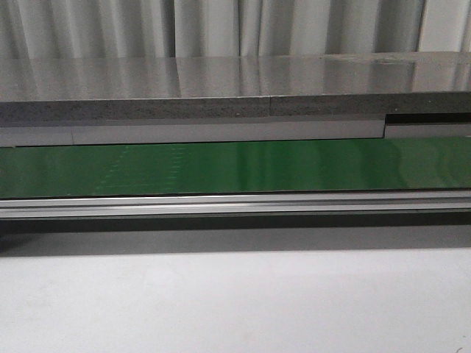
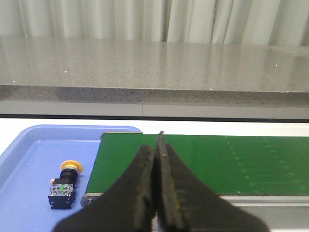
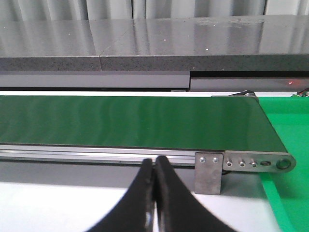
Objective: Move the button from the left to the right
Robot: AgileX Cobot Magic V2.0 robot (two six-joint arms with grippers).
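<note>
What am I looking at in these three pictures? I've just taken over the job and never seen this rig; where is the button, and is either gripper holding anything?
This is a two-armed robot facing a green conveyor belt. The front picture looks forward over the belt; neither arm nor the button shows in it. The other two pictures come from cameras on the wrists, so each shows its own gripper at the bottom. In the left wrist picture, the left gripper has its fingers pressed together, holding nothing. Beyond it, at the belt's end, is a blue tray, and the button, with a yellow cap and black body, lies on its side in that tray. In the right wrist picture, the right gripper is also shut and empty, facing the belt's other end, next to a green surface. The button has not been picked up yet.
</note>
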